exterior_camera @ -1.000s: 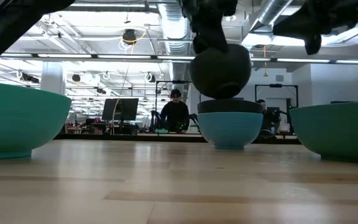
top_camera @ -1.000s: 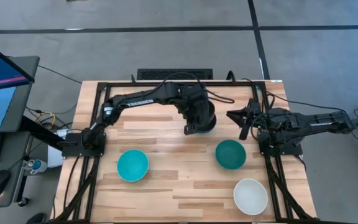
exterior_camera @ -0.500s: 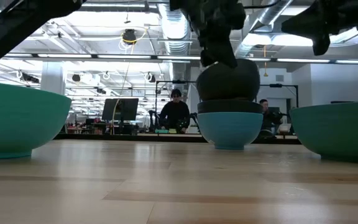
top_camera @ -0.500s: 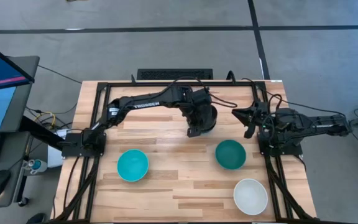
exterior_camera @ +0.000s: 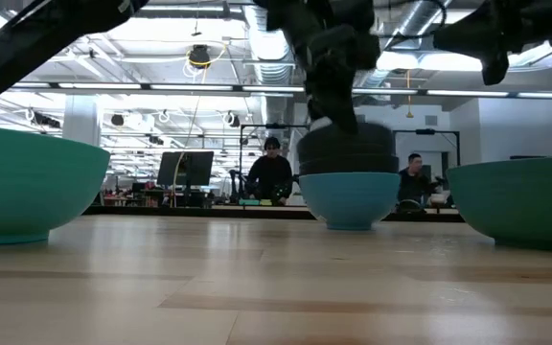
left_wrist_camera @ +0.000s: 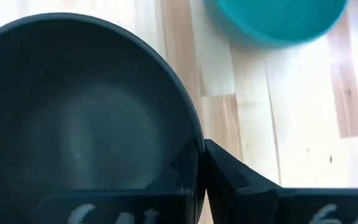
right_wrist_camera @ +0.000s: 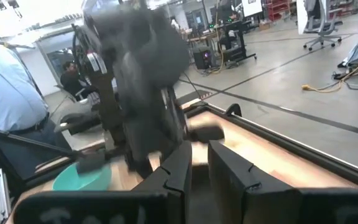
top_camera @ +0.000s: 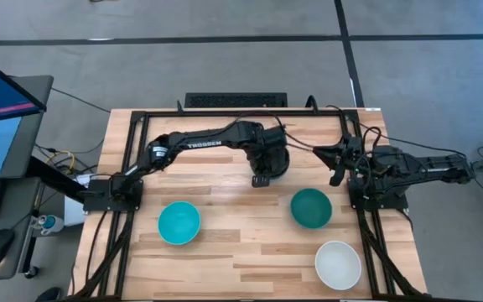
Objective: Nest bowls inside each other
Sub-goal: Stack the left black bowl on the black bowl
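My left gripper [top_camera: 261, 178] is out over the far middle of the table, shut on a black bowl [top_camera: 274, 158]. In the low view that black bowl [exterior_camera: 346, 153] sits in a second black bowl in the sky-blue bowl [exterior_camera: 350, 199], which stands on its base on the table. The second black bowl shows beneath the held one. The turquoise bowl [top_camera: 179, 222], dark teal-green bowl [top_camera: 311, 208] and white bowl [top_camera: 338, 264] stand apart on the near half. My right gripper [right_wrist_camera: 199, 163] hovers to the right of the stack, open by a narrow gap and holding nothing. My left gripper pinches the black bowl's rim [left_wrist_camera: 193, 134] on its near side, one finger [left_wrist_camera: 182, 171] inside the bowl and one [left_wrist_camera: 225, 171] outside. The fingers come from above, pointing down. The bowl sits upright, nested in the second black bowl.
Black frame rails [top_camera: 367, 239] run along the table's left, right and far sides. A monitor [top_camera: 2, 117] stands off the left edge. Bare wood lies between the turquoise and teal-green bowls. People [exterior_camera: 270, 177] sit in the room beyond the table.
My left gripper has come down, carrying the black bowl from a tilted hover above the second black bowl until it sits level inside it. My right gripper has drawn back slightly toward the table's right edge.
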{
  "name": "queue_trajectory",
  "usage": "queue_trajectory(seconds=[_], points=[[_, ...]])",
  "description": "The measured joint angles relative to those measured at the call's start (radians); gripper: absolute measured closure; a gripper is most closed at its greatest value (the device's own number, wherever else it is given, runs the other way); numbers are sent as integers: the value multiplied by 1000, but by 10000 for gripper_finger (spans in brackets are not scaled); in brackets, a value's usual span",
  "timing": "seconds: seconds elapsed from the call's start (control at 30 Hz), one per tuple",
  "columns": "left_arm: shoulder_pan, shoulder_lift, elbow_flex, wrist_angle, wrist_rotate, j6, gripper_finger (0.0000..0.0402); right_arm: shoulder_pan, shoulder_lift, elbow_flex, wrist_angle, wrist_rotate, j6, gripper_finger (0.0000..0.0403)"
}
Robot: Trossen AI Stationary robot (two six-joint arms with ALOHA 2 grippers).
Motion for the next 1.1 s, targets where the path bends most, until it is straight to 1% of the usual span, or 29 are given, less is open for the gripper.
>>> queue_trajectory(seconds=[0.17, 0.43, 0.83, 0.9, 1.0, 1.1], points=[[-15, 41, 4, -13, -4, 8, 401, 1, 0, 0, 12, 0, 0, 326], [-33, 39, 3, -48, 2, -12, 401, 0, 0, 0, 7, 0, -1, 326], [-95, 28, 1, -198, 11, 2, 401, 0, 0, 0, 7, 0, 0, 326], [-100, 18, -1, -221, 19, 0, 401, 0, 0, 1, 3, 0, 0, 326], [-101, 3, -3, -235, 58, -8, 401, 0, 0, 1, -1, 0, 0, 326], [-102, -13, -3, -225, 75, -20, 387, 0, 0, 1, 0, 0, 4, 326]])
